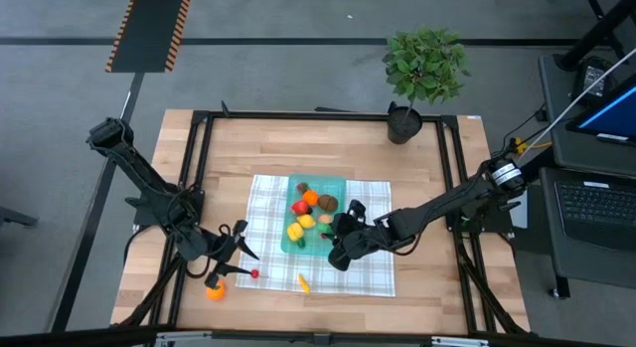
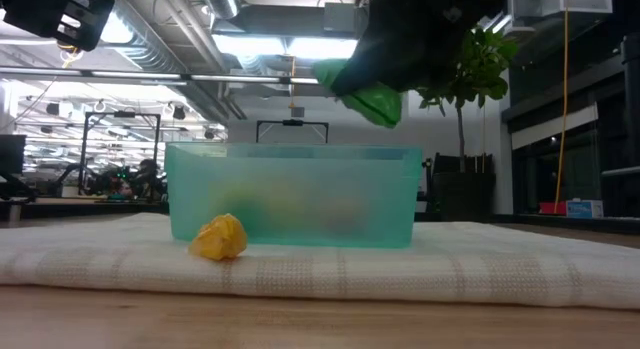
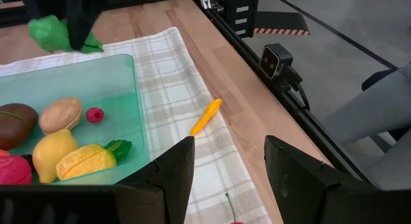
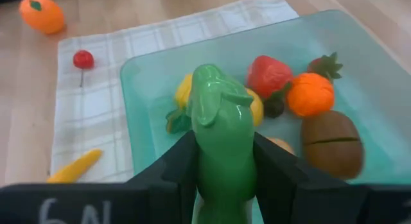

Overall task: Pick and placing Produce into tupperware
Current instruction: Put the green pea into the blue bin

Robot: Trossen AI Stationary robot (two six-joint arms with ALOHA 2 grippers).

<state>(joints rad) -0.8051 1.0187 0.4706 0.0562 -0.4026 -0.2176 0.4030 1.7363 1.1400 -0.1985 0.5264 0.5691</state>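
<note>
- Our left gripper hovers with fingers apart and empty by the cloth's edge; a cherry and an orange lie nearest it.
- The tupperware sits mid-cloth, holding most of the produce.
- Our right gripper, fingers clamped on a green vegetable, hangs over the tupperware's rim; the container lies directly below and ahead, the vegetable's long axis running along the fingers.

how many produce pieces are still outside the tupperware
4: an orange on bare wood, a cherry and a yellow piece on the cloth, a green piece in the right pincer.
</note>
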